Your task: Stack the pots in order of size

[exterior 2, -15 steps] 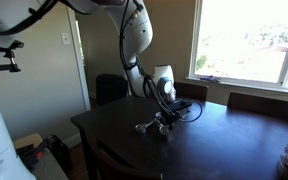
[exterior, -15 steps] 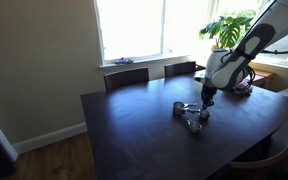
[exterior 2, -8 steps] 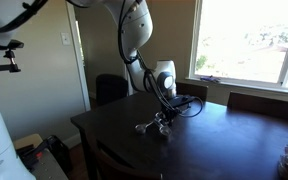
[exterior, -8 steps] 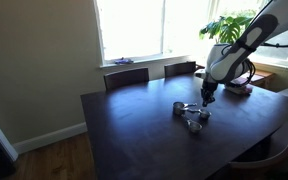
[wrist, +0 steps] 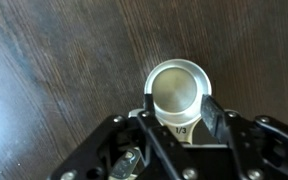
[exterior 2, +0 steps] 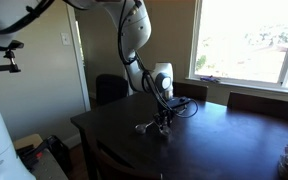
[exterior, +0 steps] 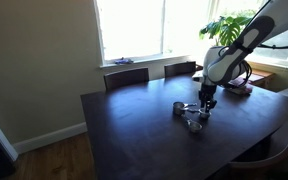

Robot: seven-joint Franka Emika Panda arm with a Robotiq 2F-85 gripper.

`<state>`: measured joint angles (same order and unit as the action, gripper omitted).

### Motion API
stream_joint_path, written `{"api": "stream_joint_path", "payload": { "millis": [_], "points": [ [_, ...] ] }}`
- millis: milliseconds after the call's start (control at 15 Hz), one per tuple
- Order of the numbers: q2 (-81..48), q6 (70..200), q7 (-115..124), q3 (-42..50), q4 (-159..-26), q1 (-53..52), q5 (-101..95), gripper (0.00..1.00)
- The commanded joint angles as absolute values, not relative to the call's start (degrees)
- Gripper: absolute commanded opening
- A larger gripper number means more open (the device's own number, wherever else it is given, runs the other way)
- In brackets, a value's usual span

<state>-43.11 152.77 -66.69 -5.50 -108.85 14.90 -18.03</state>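
In the wrist view a small shiny silver measuring cup [wrist: 176,92] marked 1/3 on its handle sits on the dark wood table [wrist: 54,70], seen from straight above. My gripper [wrist: 180,108] hangs over it, open. Its fingers [wrist: 213,110] stand on either side of the measuring cup's round bowl, near the handle. In both exterior views the gripper [exterior: 206,105] [exterior 2: 162,117] is low over the cluster of silver measuring cups [exterior: 191,113] [exterior 2: 154,126] near the table's middle. One measuring cup [exterior: 181,107] stands a little apart from the others.
Two chairs [exterior: 127,76] stand at the table's far side under the window. A potted plant [exterior: 227,30] and a pinkish stack [exterior: 241,90] are behind the arm. The table edge [exterior 2: 84,137] lies well away from the measuring cups in an exterior view.
The jaws have spread apart from shut. The gripper sits slightly lower over the measuring cups than half a second ago.
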Motion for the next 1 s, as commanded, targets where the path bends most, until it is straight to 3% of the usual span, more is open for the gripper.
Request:
{"api": "stream_joint_path", "payload": {
  "millis": [0,133,267,933],
  "points": [
    [-43.6,152.0,-69.2,-5.0,-107.5,13.8,-17.1,0.82],
    [-44.9,150.5,-69.4,-4.9,-105.5,13.3,-16.9,0.95],
    [-46.3,149.3,-69.0,-4.6,-103.5,12.7,-16.8,1.0],
    [-49.3,144.6,-68.8,-3.7,-97.4,12.7,-16.5,1.0]
  ]
}}
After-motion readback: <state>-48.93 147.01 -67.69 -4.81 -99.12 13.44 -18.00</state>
